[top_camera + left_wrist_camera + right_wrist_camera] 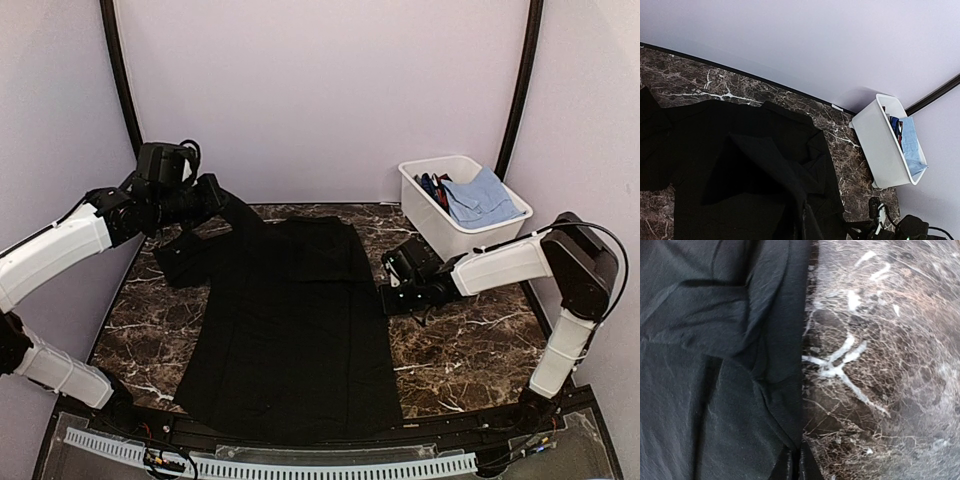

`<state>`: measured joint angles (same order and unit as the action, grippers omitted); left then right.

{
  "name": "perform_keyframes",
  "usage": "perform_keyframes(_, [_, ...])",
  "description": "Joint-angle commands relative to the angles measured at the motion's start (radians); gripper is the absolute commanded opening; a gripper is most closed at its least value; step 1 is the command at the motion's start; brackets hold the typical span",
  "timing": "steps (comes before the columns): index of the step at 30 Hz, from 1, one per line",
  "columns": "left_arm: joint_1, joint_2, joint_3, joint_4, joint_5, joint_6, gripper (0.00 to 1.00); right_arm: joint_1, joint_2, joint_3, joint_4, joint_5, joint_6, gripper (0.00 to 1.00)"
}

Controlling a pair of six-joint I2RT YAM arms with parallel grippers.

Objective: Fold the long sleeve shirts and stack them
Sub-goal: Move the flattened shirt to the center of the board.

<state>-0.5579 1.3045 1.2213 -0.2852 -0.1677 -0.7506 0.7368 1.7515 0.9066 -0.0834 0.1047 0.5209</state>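
- Across the middle of the dark brown white-veined marble bench [470,350]: plain black long sleeve cloth shirt [290,320], spread mostly flat, hem toward the arm bases, collar end toward the back wall.
- Left sleeve [180,255] of the shirt lies bunched at the far left of the bench. A strip of it rises off the surface up to the left fingers [210,194].
- Left fingers closed on that raised black cloth, held above the bench's far left corner. In the left wrist view the fabric [765,165] climbs in a ridge toward the lens, and the fingers themselves hardly show there.
- Right fingers [807,471] low at the shirt's right edge, about level with the chest. In the right wrist view they are nearly together, with the black edge [790,390] drawn in between them, so they look pinched on the shirt.
- Shirt's right edge runs straight beside bare marble, with creases near the grip.
- White rectangular plastic bin [425,215] at the far right corner of the bench, apart from the shirt.
- Light blue folded cloth [485,197] inside the bin, with some darker items [432,185] beside it at the far end, too small to identify.
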Motion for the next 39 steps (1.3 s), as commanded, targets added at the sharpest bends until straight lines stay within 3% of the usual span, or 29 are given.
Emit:
perform_keyframes(1, [0.007, -0.046, -0.002, 0.054, 0.067, 0.049, 0.00, 0.005, 0.010, 0.028, 0.008, 0.013, 0.017, 0.00])
perform_keyframes(12, [-0.006, 0.001, -0.030, 0.153, 0.254, 0.077, 0.00, 0.006, -0.072, -0.022, -0.107, 0.157, 0.114, 0.00])
perform_keyframes(18, [-0.016, -0.004, -0.074, 0.175, 0.273, 0.073, 0.00, 0.006, -0.137, -0.085, -0.075, 0.125, 0.131, 0.00])
perform_keyframes(22, [-0.019, 0.001, -0.081, 0.217, 0.318, 0.080, 0.00, 0.015, -0.187, -0.103, -0.022, 0.104, 0.065, 0.25])
perform_keyframes(27, [-0.052, 0.063, 0.020, 0.260, 0.349, 0.098, 0.00, 0.018, -0.261, -0.083, 0.011, 0.076, -0.021, 0.37])
perform_keyframes(31, [-0.091, 0.143, 0.130, 0.316, 0.362, 0.098, 0.00, 0.053, -0.323, -0.109, 0.104, -0.026, -0.080, 0.36])
perform_keyframes(39, [-0.173, 0.359, 0.412, 0.493, 0.437, 0.030, 0.00, 0.102, -0.354, -0.158, 0.169, 0.032, -0.044, 0.33])
